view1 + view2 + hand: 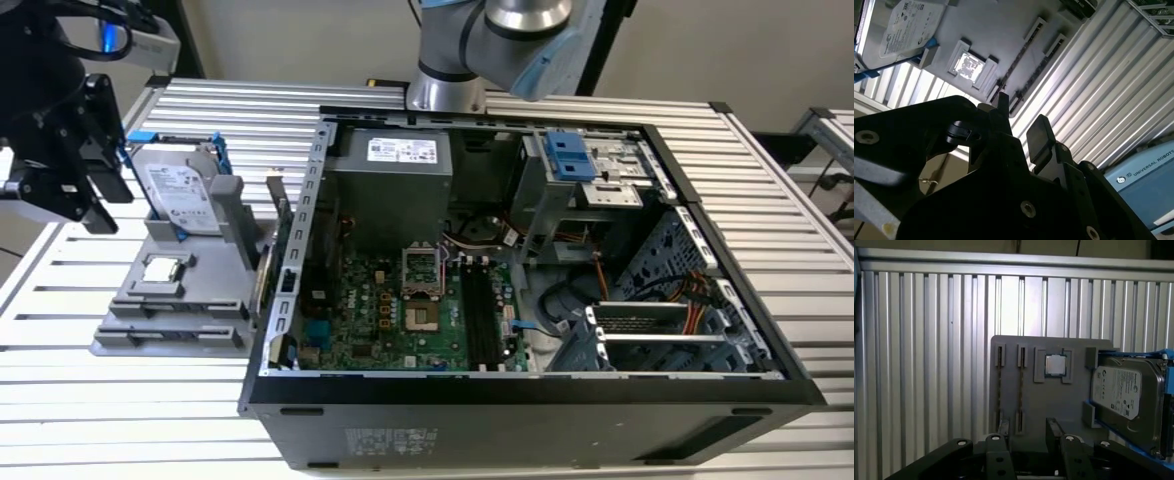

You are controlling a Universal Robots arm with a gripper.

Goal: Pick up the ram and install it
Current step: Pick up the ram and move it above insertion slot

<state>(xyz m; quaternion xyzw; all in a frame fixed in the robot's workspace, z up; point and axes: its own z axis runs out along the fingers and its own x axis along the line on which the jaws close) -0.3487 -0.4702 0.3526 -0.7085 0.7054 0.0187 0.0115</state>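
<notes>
Two ram sticks stand on edge in slots of a grey holder [1074, 405]. In the first wrist view they show as thin dark strips, one [999, 390] beside the other [1020, 390]. The second wrist view also shows a ram stick [1024, 52]. My gripper [1021, 120] hangs above the holder, open, with nothing between its black fingers [1041, 135]. In the exterior view the gripper [94, 200] is at the far left, above and left of the holder [167, 320]. The gripper [1027, 432] sits over the holder's edge, close to the sticks' ends.
The holder also carries a silver hard drive [180, 195] in a blue frame and a square processor chip [163, 268]. An open computer case [534, 400] lies at centre, with long black memory slots [487, 310] on its green motherboard. The table [747, 180] is ribbed metal.
</notes>
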